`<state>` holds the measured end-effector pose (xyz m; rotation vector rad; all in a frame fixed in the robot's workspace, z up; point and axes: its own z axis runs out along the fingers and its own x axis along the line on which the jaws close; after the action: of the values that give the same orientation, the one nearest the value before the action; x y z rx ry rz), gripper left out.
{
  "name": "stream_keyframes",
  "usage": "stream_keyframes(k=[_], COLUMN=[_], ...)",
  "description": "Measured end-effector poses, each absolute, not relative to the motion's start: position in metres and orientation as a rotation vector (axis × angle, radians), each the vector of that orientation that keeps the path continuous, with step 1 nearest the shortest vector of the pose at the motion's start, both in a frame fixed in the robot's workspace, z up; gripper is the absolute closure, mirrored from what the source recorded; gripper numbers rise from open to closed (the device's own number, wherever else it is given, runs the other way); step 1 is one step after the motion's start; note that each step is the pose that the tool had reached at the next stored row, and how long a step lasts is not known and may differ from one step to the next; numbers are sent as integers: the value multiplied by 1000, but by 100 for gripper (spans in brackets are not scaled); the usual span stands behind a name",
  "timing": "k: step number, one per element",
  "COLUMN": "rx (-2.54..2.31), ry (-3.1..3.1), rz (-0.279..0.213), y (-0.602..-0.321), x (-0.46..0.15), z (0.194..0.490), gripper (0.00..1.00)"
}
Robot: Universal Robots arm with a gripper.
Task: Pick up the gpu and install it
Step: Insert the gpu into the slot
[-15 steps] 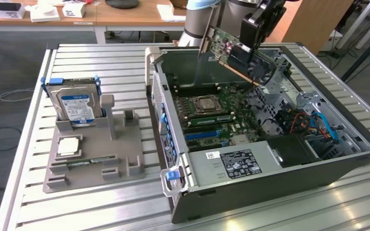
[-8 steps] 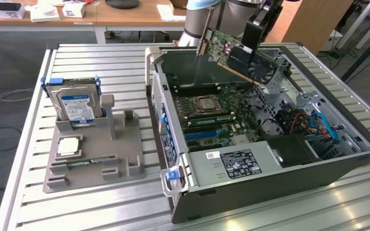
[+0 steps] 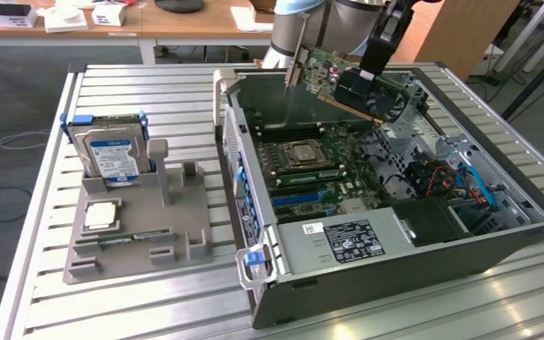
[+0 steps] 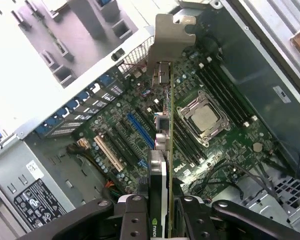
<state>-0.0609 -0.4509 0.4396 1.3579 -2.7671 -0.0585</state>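
Evidently you had the end effector (image 4: 160, 207) partly closed, pinching the gpu (image 3: 333, 71) by its black end, so the card hung edge-down and tilted over the open computer case (image 3: 499, 248) near the table's (image 3: 111, 312) far edge, silver bracket (image 4: 172, 32) toward the case's rear wall. Below lay the motherboard slots (image 4: 135, 127); the processor socket (image 4: 205, 117) and cables (image 3: 461, 180) crowded close. The hard drive (image 3: 111, 152) stood well apart in its grey holder (image 3: 159, 234).
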Motion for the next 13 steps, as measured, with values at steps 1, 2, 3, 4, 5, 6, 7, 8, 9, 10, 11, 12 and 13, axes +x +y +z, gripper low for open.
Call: stream_keyframes(k=[1, 2, 3, 4, 5, 6, 7, 8, 9, 10, 11, 12, 13], rx=[1382, 1407, 1433, 1457, 1482, 1506, 1530, 1553, 1577, 1603, 1626, 1650, 1673], ry=[-2755, -2742, -2728, -2715, -2701, -2687, -2673, -2659, -2645, -2629, -2614, -2600, -2584], rz=[-57, -57, -56, -55, -54, -53, -52, -52, -51, -50, -49, -48, -47], y=[-451, -451, -451, -451, -451, -451, -451, -451, -451, -451, -451, -451, -451], x=[-61, -61, -61, -61, -61, -61, -61, -61, -61, -61, -61, -61, -61], z=[440, 439, 439, 439, 439, 439, 439, 439, 439, 439, 438, 438, 438], gripper=[73, 73, 73, 73, 73, 73, 73, 73, 73, 73, 73, 73, 73])
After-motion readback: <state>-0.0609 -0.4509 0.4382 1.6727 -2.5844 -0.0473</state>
